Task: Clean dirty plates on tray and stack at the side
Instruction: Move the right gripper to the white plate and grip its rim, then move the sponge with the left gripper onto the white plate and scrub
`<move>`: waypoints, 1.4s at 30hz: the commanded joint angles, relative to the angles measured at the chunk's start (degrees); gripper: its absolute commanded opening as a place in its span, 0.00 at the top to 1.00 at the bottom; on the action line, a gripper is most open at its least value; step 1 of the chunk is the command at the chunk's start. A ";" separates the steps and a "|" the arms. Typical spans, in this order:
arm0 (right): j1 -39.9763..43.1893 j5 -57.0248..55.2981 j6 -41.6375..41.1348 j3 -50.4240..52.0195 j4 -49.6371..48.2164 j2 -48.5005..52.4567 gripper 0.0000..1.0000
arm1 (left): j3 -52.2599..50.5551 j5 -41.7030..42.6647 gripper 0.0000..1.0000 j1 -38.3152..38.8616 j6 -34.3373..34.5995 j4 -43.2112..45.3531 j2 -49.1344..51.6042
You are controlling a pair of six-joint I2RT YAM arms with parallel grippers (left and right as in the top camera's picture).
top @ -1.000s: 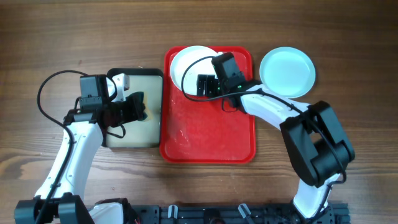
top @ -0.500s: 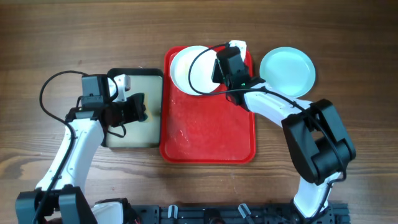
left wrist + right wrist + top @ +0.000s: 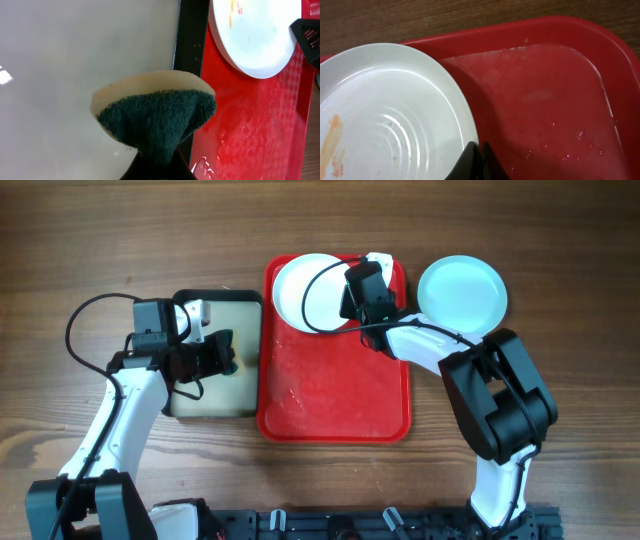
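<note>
A white plate [image 3: 300, 292] with orange food smears [image 3: 332, 136] lies in the far left corner of the red tray [image 3: 335, 395]. My right gripper [image 3: 349, 302] is shut on this plate's right rim, its fingertips [image 3: 470, 159] pinched together over the edge. A pale blue plate [image 3: 462, 296] rests on the table to the right of the tray. My left gripper [image 3: 222, 352] hovers over the beige tray [image 3: 215, 395], shut on a yellow sponge [image 3: 155, 112] with a dark green scouring face. In the left wrist view the white plate [image 3: 255, 37] sits beyond the sponge.
The black-rimmed beige tray [image 3: 60, 60] butts against the red tray's left side. The red tray's floor [image 3: 250, 130] is wet and shiny. Cables loop over both arms. Bare wooden table surrounds the trays.
The right gripper moved from above the plate's lower edge to its right rim and closed from wide open onto it. The left arm with the sponge stayed put.
</note>
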State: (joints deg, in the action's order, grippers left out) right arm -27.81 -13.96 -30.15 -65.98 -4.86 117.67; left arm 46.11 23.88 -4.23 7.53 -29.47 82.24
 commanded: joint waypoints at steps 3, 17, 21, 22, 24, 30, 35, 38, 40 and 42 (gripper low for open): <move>0.15 0.31 0.15 0.04 7.17 -3.06 0.96 | -0.15 0.07 0.96 0.28 -1.36 0.35 0.46; 0.15 21.55 3.17 0.04 36.98 -10.75 0.90 | 0.66 -2.23 0.96 0.28 0.22 0.39 -0.44; 0.31 21.57 3.17 0.04 36.22 -10.75 0.44 | 11.56 -6.01 0.96 0.61 2.32 -7.34 -1.09; 0.55 21.59 3.15 0.04 36.02 -10.75 0.42 | 14.91 -7.89 0.96 1.20 2.29 -10.08 -1.07; 1.70 22.14 3.15 0.04 35.52 -10.75 0.49 | 21.18 -11.65 0.96 4.74 1.81 -13.29 -1.07; 3.26 23.52 3.17 0.07 35.60 -10.73 0.73 | 21.62 -12.72 0.96 16.11 1.86 -10.23 3.41; 3.26 23.52 3.13 0.07 34.97 -10.38 0.73 | 21.62 -14.75 0.96 18.38 3.32 -8.48 11.10; 3.26 23.54 2.95 0.07 34.16 -9.51 0.83 | 21.62 -14.73 0.96 18.38 3.39 -8.00 12.94; 3.26 23.54 2.95 0.07 34.10 -9.31 0.91 | 21.62 -14.51 0.96 18.40 3.39 -8.02 13.53; 3.26 23.54 2.97 0.07 34.25 -9.31 0.96 | 21.62 -14.36 0.96 19.15 3.37 -7.85 13.57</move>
State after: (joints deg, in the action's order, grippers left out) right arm -24.47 8.99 -27.11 -66.02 29.52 107.44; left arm 67.46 9.80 14.09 10.20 -37.82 95.09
